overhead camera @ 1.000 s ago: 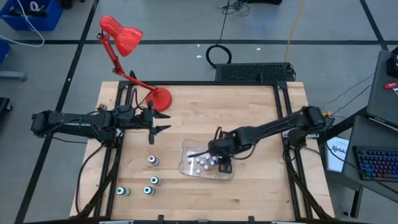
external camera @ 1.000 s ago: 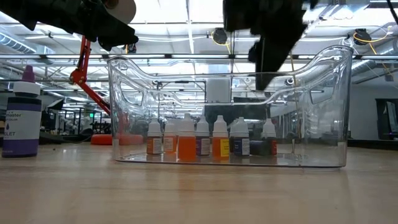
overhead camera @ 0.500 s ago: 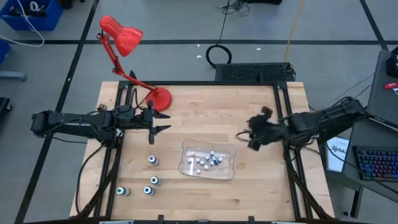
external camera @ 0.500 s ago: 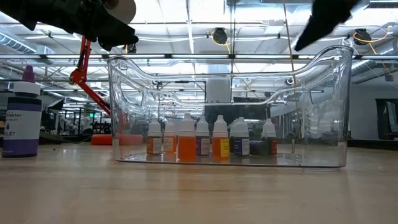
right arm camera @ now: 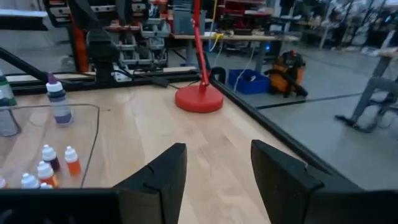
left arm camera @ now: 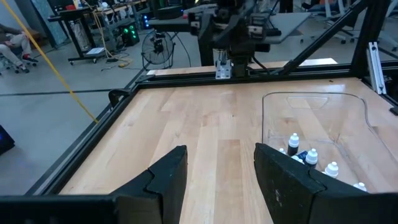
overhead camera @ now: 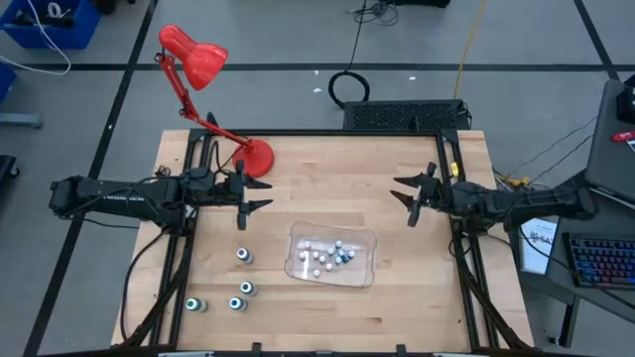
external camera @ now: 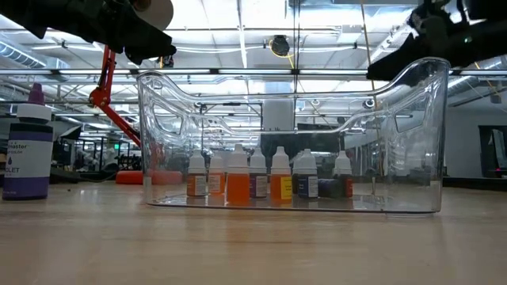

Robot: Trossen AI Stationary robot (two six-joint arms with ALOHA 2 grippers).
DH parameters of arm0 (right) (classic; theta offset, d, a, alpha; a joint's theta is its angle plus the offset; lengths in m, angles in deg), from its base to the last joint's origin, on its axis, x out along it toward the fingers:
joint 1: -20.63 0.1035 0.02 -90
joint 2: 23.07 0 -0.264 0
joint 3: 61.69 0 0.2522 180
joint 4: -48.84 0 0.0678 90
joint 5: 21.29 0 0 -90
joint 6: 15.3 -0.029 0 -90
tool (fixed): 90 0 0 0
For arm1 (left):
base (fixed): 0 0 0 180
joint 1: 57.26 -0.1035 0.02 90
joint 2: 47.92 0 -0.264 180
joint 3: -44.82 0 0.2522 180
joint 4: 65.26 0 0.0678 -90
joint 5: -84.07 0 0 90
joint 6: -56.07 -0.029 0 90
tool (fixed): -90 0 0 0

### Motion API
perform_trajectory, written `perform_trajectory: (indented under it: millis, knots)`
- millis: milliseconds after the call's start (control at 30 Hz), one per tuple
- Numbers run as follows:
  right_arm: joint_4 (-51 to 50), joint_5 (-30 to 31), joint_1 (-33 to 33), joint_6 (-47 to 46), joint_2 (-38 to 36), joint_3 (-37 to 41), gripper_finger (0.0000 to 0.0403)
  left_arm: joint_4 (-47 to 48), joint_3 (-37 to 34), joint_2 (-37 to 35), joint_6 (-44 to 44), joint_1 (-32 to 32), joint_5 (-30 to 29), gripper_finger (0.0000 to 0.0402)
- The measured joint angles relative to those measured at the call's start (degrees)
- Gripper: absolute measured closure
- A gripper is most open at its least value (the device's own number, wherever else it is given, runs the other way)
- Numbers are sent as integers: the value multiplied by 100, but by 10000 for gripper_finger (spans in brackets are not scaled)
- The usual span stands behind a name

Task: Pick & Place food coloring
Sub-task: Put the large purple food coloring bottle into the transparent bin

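Observation:
Several tiny white-capped food coloring bottles (overhead camera: 325, 257) stand inside the clear plastic tray (overhead camera: 365, 270); the low view shows them in a row (external camera: 261, 176) on its floor. Larger bottles with teal tops stand on the table at the near left (overhead camera: 244, 256) (overhead camera: 196, 304); one violet-labelled bottle (external camera: 27, 144) shows in the low view. My left gripper (overhead camera: 254, 193) hovers open at the table's left side. My right gripper (overhead camera: 405, 194) hovers open near the right edge, away from the tray. Both hold nothing.
A red desk lamp (overhead camera: 195, 59) stands with its round base (overhead camera: 257, 157) on the far left of the table. The table is bare wood between the tray and the far edge. A keyboard (overhead camera: 600, 260) sits off the table to the right.
My right gripper has risen out of the tray and swung back toward the table's right edge, ending open and level beside the right rail. The bottles in the tray stand as before. My left arm has kept still.

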Motion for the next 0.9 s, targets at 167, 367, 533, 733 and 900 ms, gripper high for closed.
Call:
perform_trajectory:
  millis: [167,367,533,733,900]
  knots:
    - [-77,-1463,-1101,-181,-103,133,236,-2,0,0,0,0,-1,215]
    - [-251,-1897,-1812,-85,-455,172,236,-1,0,-2,0,2,-2,215]
    - [-678,-1887,-1825,-198,-1285,172,236,-2,0,0,0,0,-1,215]
    - [-1075,-1728,-1825,-345,-2249,610,236,0,0,0,0,0,-2,215]
    - [-667,-1438,-1825,-253,-2623,1156,236,-2,0,0,0,0,0,215]
